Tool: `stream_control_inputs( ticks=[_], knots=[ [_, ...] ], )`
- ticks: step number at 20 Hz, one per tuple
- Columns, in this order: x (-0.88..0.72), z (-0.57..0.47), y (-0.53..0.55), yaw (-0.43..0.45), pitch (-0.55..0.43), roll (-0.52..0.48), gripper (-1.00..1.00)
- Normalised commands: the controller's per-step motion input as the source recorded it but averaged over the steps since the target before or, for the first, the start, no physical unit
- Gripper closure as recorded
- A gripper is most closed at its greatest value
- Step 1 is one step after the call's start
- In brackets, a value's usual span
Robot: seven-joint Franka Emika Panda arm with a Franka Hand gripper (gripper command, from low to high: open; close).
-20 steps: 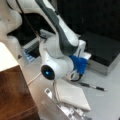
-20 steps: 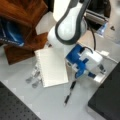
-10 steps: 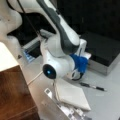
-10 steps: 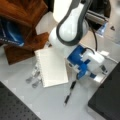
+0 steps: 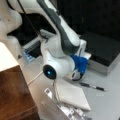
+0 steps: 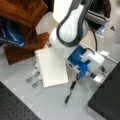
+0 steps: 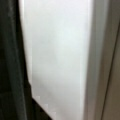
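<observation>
**Gripper beside the pen**

The blue-and-white gripper (image 6: 81, 73) hangs off to the side of the black pen (image 6: 70, 91) lying on the grey surface (image 6: 50, 102), beside the white pad (image 6: 51, 66). Jaws' state: cannot tell. No legible writing. Scene unchanged from the earlier frames.

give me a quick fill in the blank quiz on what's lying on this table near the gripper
1. The gripper has bright ____ parts.
2. The thin dark thing lying on the table off to the side of the gripper in a front view is a ____.
3. The flat pad beside the pen is ____ in colour.
4. In a front view, the block at the bottom left is made of ____.

Missing words: blue; pen; white; wood
</observation>
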Motion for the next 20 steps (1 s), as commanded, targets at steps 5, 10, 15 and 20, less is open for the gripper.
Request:
stream_control_inputs(
  ticks=[5,10,15,20],
  knots=[
    [0.03,-0.11,0.04,-0.137,-0.150,0.111,1.00],
    [0.04,-0.13,0.03,-0.131,-0.141,0.090,1.00],
    [0.05,-0.22,-0.07,-0.116,-0.122,0.037,1.00],
    [0.11,-0.05,-0.03,-0.131,-0.107,0.025,1.00]
  ],
)
